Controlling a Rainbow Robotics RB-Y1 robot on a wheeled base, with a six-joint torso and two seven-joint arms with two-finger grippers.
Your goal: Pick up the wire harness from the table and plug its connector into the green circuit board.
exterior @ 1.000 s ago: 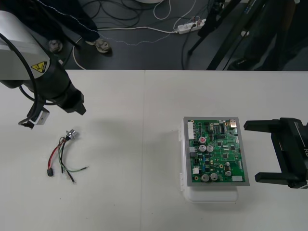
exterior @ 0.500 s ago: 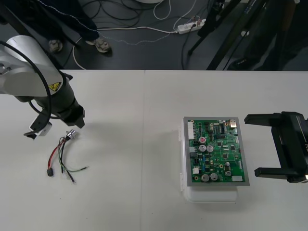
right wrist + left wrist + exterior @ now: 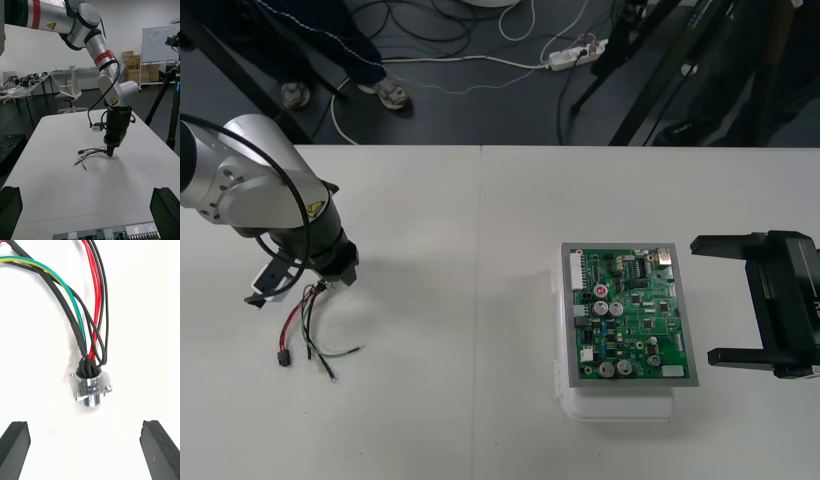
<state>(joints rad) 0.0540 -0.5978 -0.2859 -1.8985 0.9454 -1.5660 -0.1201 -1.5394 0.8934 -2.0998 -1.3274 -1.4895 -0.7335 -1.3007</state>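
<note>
Limp harness (image 3: pixel 308 325) of thin red, black and green wires lies well apart from the green circuit board (image 3: pixel 630 315). Left gripper (image 3: pixel 86 423), spread wide, hovers over its round metal socket (image 3: pixel 91 388), probably the firmest hold. Right gripper (image 3: pixel 702 300) waits, released, beside the board.

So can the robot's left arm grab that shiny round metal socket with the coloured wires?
Probably yes: the left gripper hangs just above the round metal socket, black fingers open wide, with nothing in the way.
</note>
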